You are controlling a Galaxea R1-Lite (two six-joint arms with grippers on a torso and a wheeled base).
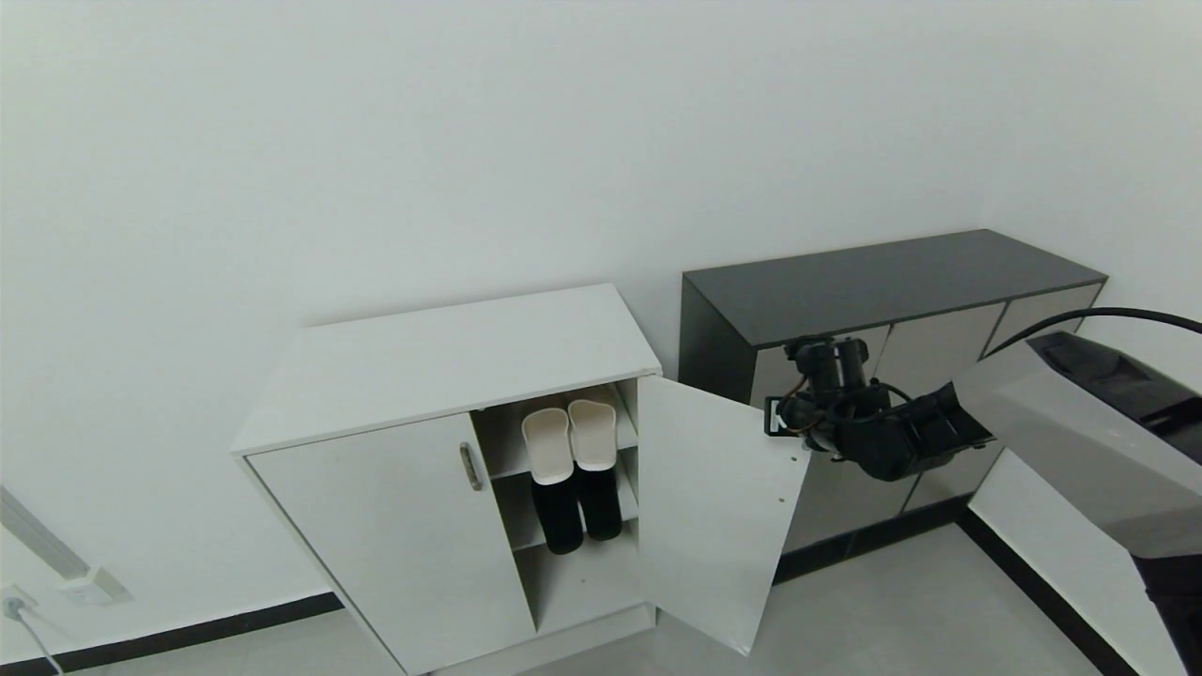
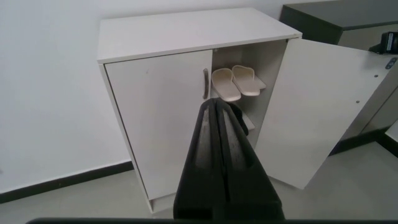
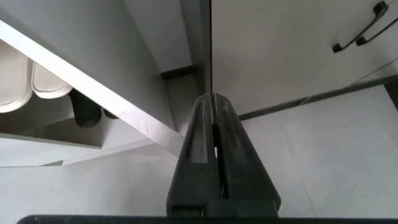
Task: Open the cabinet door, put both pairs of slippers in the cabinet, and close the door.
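White wall (image 1: 376, 141) backs the cabinet (image 1: 451, 361). Its right door (image 1: 714, 507) stands wide, with white slippers (image 1: 570, 441) and black slippers (image 1: 575, 512) shelved inside. The right hand (image 1: 778, 415), pinched together and empty, sits by the door's free edge. Best to push there along the hinge arc until flush.

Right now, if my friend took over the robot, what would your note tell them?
Left gripper: shut, empty, in front of the white cabinet.
Right gripper: shut, empty, by the outer edge of the open right door.
White slippers are on the upper shelf, black slippers on the shelf below.
Done: door opened, both pairs inside.
Left: close the right door.
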